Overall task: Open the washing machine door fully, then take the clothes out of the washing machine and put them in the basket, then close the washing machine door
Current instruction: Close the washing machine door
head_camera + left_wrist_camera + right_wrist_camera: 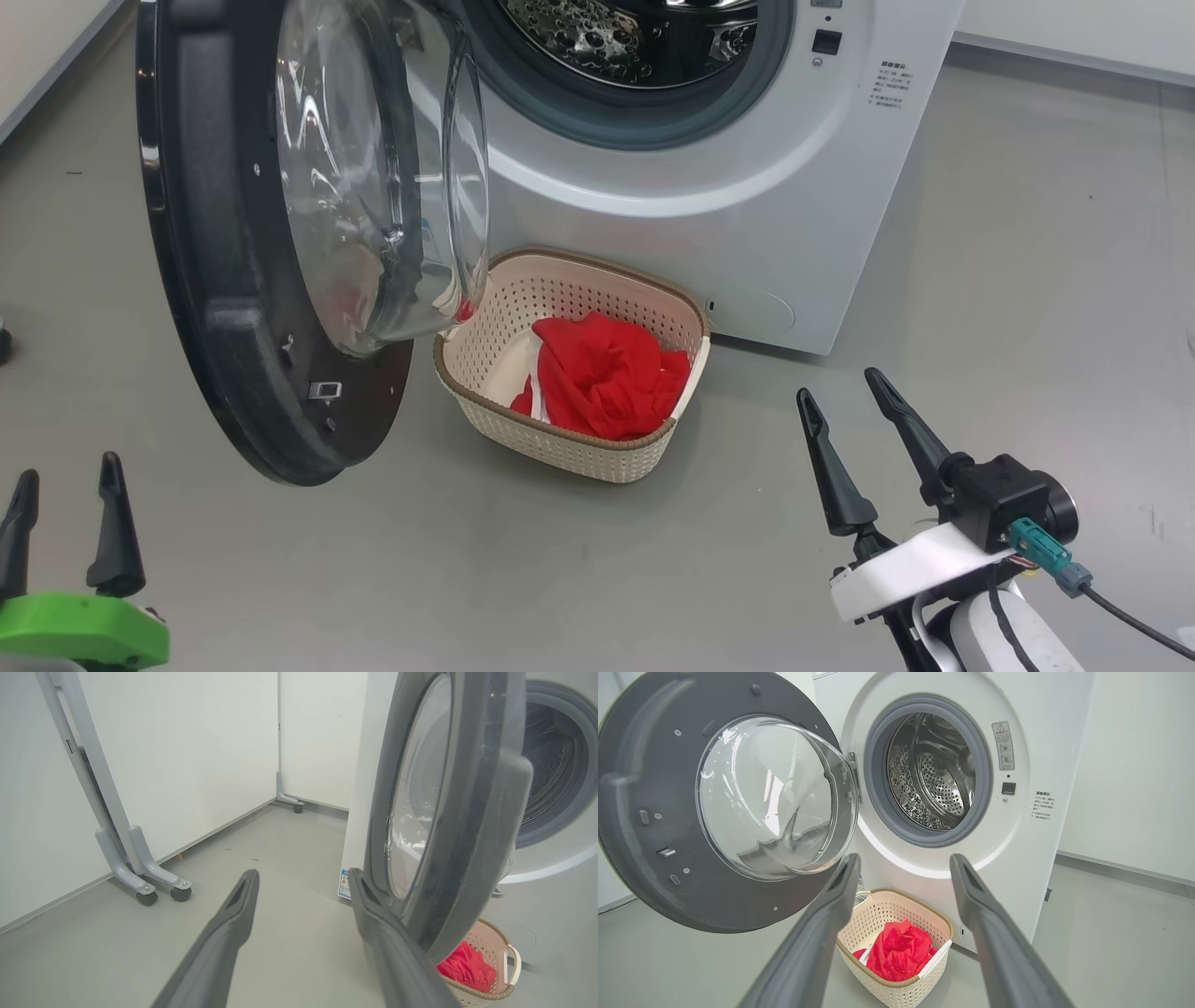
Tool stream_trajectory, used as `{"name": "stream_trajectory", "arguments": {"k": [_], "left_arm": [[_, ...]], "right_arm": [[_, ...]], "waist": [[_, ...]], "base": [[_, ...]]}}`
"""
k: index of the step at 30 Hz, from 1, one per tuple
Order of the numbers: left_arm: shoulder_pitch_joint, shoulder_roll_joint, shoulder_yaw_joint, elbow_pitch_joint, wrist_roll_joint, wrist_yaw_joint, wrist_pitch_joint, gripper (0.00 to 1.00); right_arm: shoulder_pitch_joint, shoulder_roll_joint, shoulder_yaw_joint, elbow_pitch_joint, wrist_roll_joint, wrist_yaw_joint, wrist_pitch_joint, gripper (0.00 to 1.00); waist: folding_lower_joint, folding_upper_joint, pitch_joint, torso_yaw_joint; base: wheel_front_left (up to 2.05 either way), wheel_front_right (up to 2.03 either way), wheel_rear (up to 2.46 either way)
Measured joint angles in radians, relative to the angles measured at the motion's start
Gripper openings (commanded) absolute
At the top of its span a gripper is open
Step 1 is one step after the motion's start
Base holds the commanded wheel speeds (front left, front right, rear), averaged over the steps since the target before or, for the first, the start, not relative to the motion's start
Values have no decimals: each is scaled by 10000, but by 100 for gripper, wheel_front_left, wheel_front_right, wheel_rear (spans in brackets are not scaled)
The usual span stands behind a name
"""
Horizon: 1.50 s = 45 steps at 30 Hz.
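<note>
The white washing machine [747, 187] stands ahead with its steel drum [934, 770] showing no fabric. Its black-rimmed door [280, 243] with the clear glass bowl swings open toward me on the left. Red clothes [607, 373] lie bunched in the cream basket [560, 439] on the floor below the opening. My left gripper [65, 481] is open at the lower left, just in front of the door's outer rim [467, 835]. My right gripper [845, 387] is open at the lower right, apart from the basket, holding nothing.
Grey floor [1027, 280] spreads around the machine. White wall panels on grey wheeled legs [149, 877] stand to the left of the machine. A white wall [1134, 765] runs behind on the right.
</note>
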Motion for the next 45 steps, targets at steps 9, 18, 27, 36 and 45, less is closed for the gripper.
{"name": "stream_trajectory", "arguments": {"k": [9, 18, 27, 36, 45], "left_arm": [[73, 8, -165, 263, 73, 0, -343, 100], [78, 31, -221, 477, 138, 0, -489, 100], [78, 40, -431, 593, 140, 0, -621, 100], [76, 44, -445, 692, 138, 0, -708, 100], [64, 52, -449, 744, 138, 0, -748, 100]], "right_arm": [[0, 2, 46, 2, 0, 12, 0, 100], [2, 4, 65, 50, 0, 13, -2, 100], [8, 8, 71, 54, 0, 12, -4, 100], [8, 8, 58, 52, 2, 10, -13, 100], [8, 8, 42, 48, 17, 0, -13, 100]], "waist": [[0, 0, -51, -18], [0, 0, -140, -83], [0, 0, -169, -87], [0, 0, -109, -71], [0, 0, -48, -64]], "base": [[0, 0, 0], [0, 0, 0], [0, 0, 0], [0, 0, 0], [0, 0, 0]]}}
